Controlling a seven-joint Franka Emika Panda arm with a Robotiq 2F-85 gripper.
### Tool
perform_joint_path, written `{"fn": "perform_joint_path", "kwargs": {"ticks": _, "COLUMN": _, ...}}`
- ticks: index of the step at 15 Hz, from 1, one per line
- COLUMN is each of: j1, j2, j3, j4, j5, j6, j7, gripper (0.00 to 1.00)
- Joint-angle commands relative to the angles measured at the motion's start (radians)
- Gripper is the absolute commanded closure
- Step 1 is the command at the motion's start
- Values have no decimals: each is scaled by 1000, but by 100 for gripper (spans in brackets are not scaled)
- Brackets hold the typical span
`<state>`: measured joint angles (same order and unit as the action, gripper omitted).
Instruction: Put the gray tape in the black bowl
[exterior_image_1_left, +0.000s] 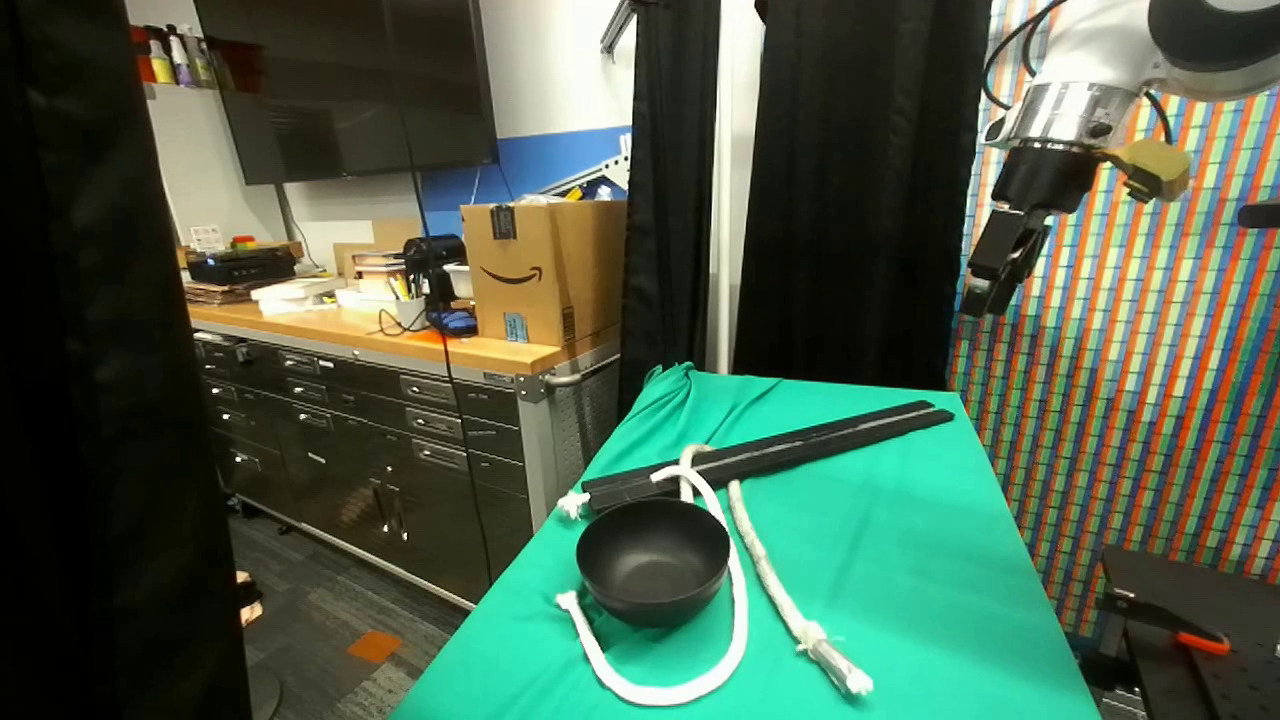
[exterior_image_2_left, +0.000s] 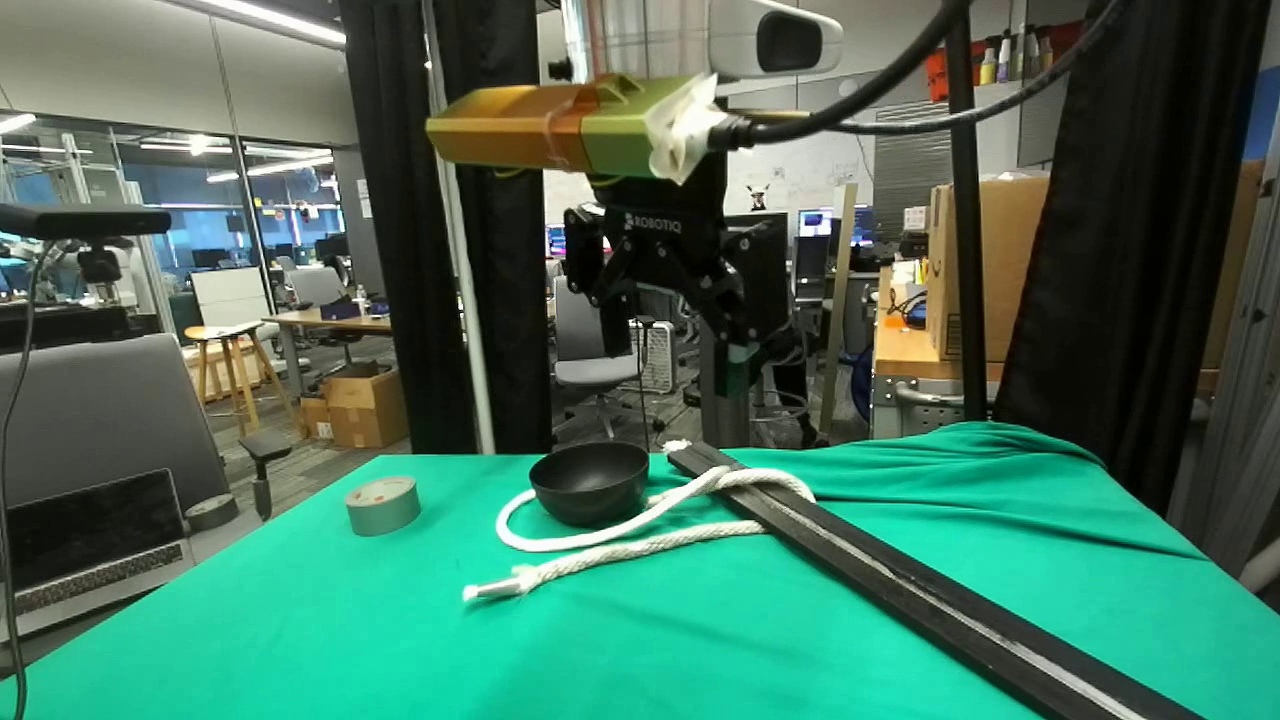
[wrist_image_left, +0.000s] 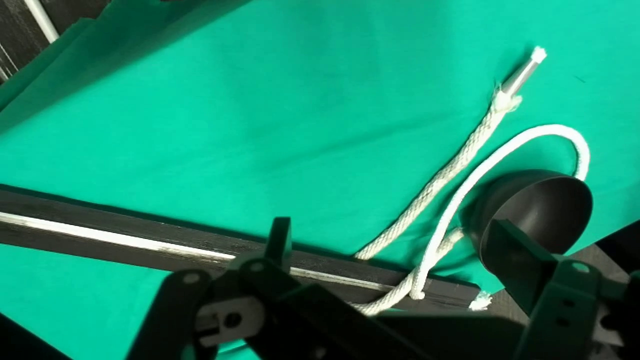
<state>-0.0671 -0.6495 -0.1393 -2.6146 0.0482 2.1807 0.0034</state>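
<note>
The gray tape (exterior_image_2_left: 386, 512) lies flat on the green cloth, left of the bowl in an exterior view. It is out of view in the wrist view and in the remaining exterior view. The black bowl (exterior_image_1_left: 652, 568) stands upright and empty on the cloth. It also shows in an exterior view (exterior_image_2_left: 590, 488) and at the right of the wrist view (wrist_image_left: 547, 207), partly covered by a finger. My gripper (exterior_image_2_left: 678, 352) is open and empty, high above the table. In the wrist view its fingers (wrist_image_left: 392, 239) are wide apart. It also shows at the upper right in an exterior view (exterior_image_1_left: 988, 292).
A white cord (exterior_image_2_left: 640, 545) loops around the bowl and over a long black stick (exterior_image_2_left: 900, 580). The green cloth (exterior_image_1_left: 900, 540) covers the table. A laptop (exterior_image_2_left: 95, 545) and another dull roll (exterior_image_2_left: 211, 512) are off the table's left side. Black curtains (exterior_image_1_left: 860, 200) hang behind.
</note>
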Motion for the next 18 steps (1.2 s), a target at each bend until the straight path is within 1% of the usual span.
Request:
{"fn": "perform_joint_path", "kwargs": {"ticks": 1, "j1": 3, "j2": 2, "j3": 84, "j4": 40, "j5": 45, "j6": -7, "j7": 122, "gripper": 0}}
{"fn": "perform_joint_path", "kwargs": {"ticks": 3, "j1": 14, "j2": 15, "j3": 143, "j4": 58, "j5": 67, "j6": -3, "j7": 210, "gripper": 0}}
{"fn": "perform_joint_path", "kwargs": {"ticks": 5, "j1": 31, "j2": 49, "j3": 226, "j4": 93, "j5": 95, "j6": -6, "j7": 334, "gripper": 0}}
{"fn": "perform_joint_path", "kwargs": {"ticks": 6, "j1": 40, "j2": 75, "j3": 274, "j4": 115, "j5": 107, "j6": -3, "j7": 406, "gripper": 0}}
{"fn": "perform_joint_path", "kwargs": {"ticks": 9, "j1": 72, "j2": 150, "j3": 387, "j4": 190, "j5": 131, "j6": -12, "j7": 576, "gripper": 0}}
{"fn": "perform_joint_path", "kwargs": {"ticks": 11, "j1": 91, "j2": 211, "j3": 451, "j4": 241, "j5": 125, "j6": -10, "j7": 673, "gripper": 0}}
{"fn": "perform_joint_path", "kwargs": {"ticks": 13, "j1": 120, "j2": 268, "j3": 483, "j4": 289, "j5": 115, "j6": -11, "j7": 729, "gripper": 0}}
{"fn": "perform_joint_path", "kwargs": {"ticks": 16, "j1": 166, "j2": 349, "j3": 510, "j4": 340, "j5": 90, "j6": 25, "j7": 722, "gripper": 0}}
{"fn": "perform_joint_path", "kwargs": {"ticks": 18, "j1": 179, "j2": 397, "j3": 526, "j4": 368, "j5": 52, "j6": 63, "j7": 735, "gripper": 0}}
